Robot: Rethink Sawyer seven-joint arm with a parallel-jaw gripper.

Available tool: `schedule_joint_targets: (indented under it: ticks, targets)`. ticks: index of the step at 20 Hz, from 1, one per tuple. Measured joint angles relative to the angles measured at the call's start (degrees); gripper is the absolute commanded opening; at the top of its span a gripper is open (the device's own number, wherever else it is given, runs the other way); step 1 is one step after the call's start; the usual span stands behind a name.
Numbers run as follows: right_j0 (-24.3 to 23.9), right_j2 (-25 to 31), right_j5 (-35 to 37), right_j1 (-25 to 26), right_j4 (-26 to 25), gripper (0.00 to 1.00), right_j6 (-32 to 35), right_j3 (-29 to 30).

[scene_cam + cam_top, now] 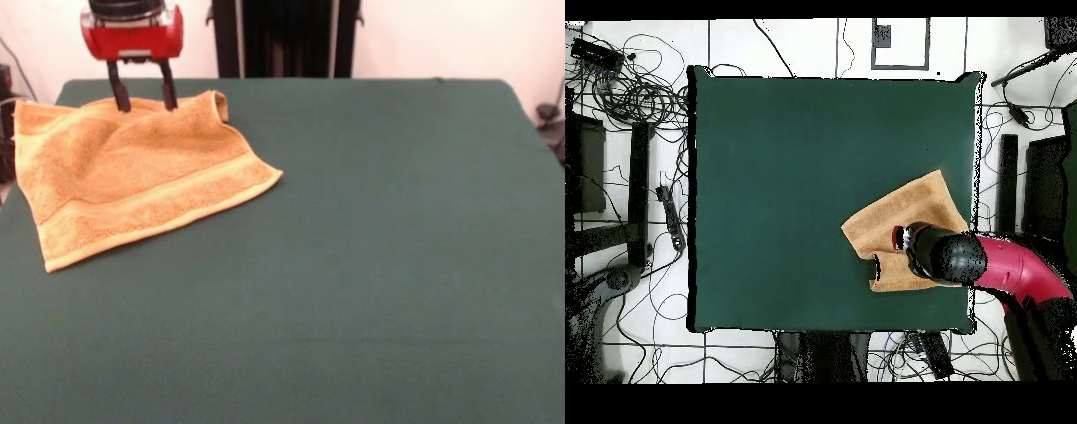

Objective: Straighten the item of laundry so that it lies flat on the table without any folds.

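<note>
The item of laundry [132, 181] is a golden-orange towel lying at the far left of the green table [371, 265] in the front view. It is spread out with soft ripples, and its far corner [219, 102] is curled up. My gripper [143, 104] stands open over the towel's far edge, both black fingertips well above the cloth. From overhead, the towel [910, 210] lies near the table's [785, 180] right edge, and the gripper [892, 250] covers part of it.
The towel's left side reaches the table's left edge in the front view. Cables [635, 95] and dark stands [640, 190] lie on the floor around the table. A black column [287, 40] rises behind the far edge.
</note>
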Motion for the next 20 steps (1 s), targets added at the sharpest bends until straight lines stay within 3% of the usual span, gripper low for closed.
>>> schedule_joint_targets:
  ticks: [20]
  targets:
    - [3.23,-0.35,-0.4,6.49,-0.77,1.0,0.0,-2.53]
